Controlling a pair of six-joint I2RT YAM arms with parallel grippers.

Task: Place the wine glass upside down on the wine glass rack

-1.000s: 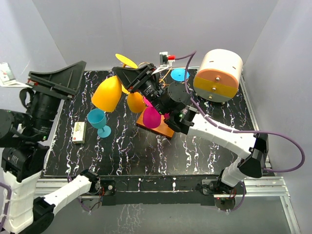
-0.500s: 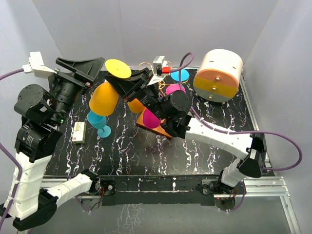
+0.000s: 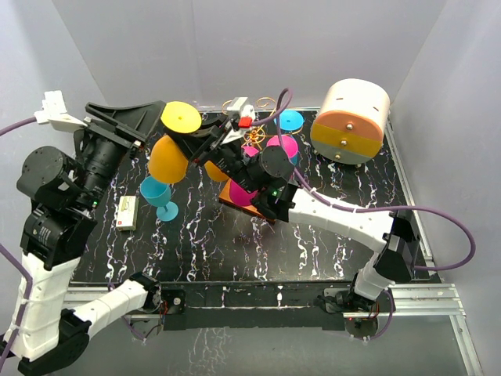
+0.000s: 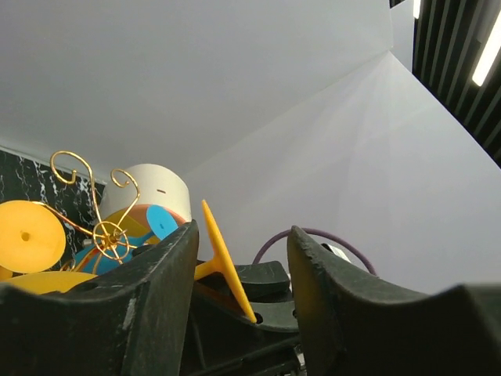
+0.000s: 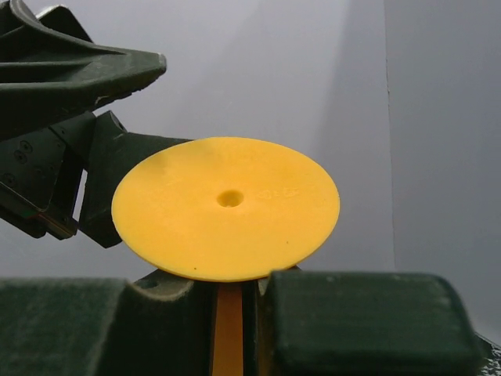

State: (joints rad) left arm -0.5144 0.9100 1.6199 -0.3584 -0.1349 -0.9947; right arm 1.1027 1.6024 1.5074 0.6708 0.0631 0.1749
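One small box [image 3: 127, 213] and one teal glass [image 3: 159, 196] stood nearest on the table [image 3: 196, 243], the glass upright. Beyond them rose one wine glass rack [image 3: 266, 210]. On it I could count two magenta glasses [image 3: 283, 146], one blue foot [image 3: 291, 119] and part of one second orange bowl [image 3: 215, 168], so apparently at least four glasses hung there, though the arm hid much. Beside the rack, the right end effector [image 5: 228, 313] was pinched nearly closed on the stem of the yellow wine glass [image 3: 167, 159], foot up and bowl down. It looked like light, stiff, smooth plastic, unlikely to shatter but liable to swivel, so the stem just under the foot seemed the sound hold. The left end effector [image 4: 243, 243] gaped about halfway with nothing in it, close by that foot. Farthest sat one cream-and-orange container [image 3: 350, 121].
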